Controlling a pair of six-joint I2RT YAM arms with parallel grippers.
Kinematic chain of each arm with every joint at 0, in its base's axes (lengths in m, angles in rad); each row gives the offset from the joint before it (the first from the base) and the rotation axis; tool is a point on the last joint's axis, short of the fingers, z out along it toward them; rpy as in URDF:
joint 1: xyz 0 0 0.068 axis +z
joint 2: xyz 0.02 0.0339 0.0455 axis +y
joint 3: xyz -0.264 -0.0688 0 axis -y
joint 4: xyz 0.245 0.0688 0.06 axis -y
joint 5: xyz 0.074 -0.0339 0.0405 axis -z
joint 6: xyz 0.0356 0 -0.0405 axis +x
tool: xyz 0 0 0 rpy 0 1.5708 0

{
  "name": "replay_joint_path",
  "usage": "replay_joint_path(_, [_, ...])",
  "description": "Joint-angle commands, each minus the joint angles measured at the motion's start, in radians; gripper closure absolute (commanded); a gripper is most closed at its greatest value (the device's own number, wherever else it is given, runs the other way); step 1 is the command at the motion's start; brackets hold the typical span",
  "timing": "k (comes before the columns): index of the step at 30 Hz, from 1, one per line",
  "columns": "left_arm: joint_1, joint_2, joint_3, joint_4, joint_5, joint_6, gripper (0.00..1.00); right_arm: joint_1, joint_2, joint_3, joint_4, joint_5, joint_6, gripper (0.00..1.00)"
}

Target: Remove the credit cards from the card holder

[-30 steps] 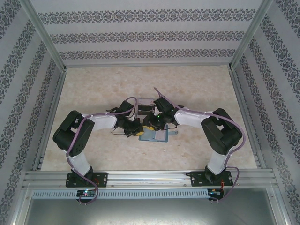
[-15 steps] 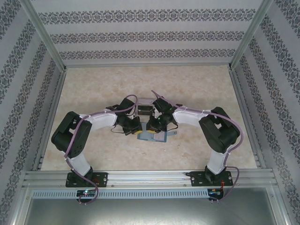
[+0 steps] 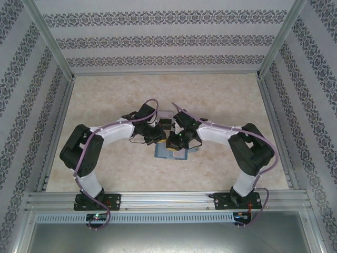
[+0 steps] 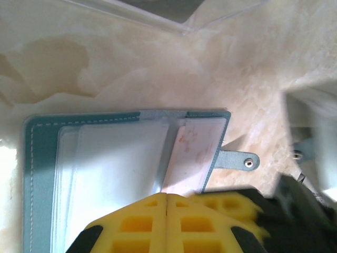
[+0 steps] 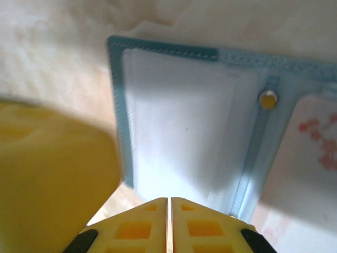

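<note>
Top external view, item one: beige marbled table (image 3: 105, 105), walled in patterned paper. Item two: my two arms, left arm (image 3: 87, 153) and right arm (image 3: 247, 150), bent inward so that the wrists meet near the table's middle. Item three: clear plastic tray (image 3: 165, 113), lying just beyond the wrists; its edge crosses the top of the left wrist view (image 4: 174, 16). Item four: card holder (image 3: 171, 154), teal, lying open and flat on the table on the near side of the tray, partly under my right wrist; its clear sleeves face up (image 4: 116, 163) (image 5: 179, 121). Item five: my left claw (image 3: 154, 135), yellow pads pressed together over the holder's far part; whether anything is pinched between them I cannot tell. Item six: my right claw (image 3: 174, 141), pads slightly apart at the holder's edge (image 5: 169, 216). Item seven: pale panel with reddish marks (image 4: 192, 153) in one sleeve; card or not, I cannot tell. Item eight: strap tab (image 4: 239, 159), sticking out flat. Item nine: snap stud (image 5: 267, 98) on the spine.
</note>
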Motion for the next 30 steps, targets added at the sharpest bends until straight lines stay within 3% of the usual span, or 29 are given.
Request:
replay_joint_path(1, [-0.02, 0.049, 0.011, 0.08, 0.06, -0.048, 1.0, -0.016, -0.072, -0.037, -0.018, 0.019, 0.016, 0.88])
replay_joint_path(11, [-0.073, 0.122, 0.102, -0.038, 0.042, 0.013, 1.0, -0.086, -0.173, -0.122, -0.1, 0.092, -0.007, 0.84])
replay_joint_path(21, [-0.111, 0.175, 0.181, -0.125, 0.031, 0.061, 0.91, -0.125, -0.121, -0.112, -0.103, 0.098, -0.042, 0.77])
replay_joint_path(30, [-0.116, 0.198, 0.182, -0.146, 0.02, 0.079, 0.75, -0.13, -0.094, -0.094, -0.11, 0.105, -0.054, 0.71])
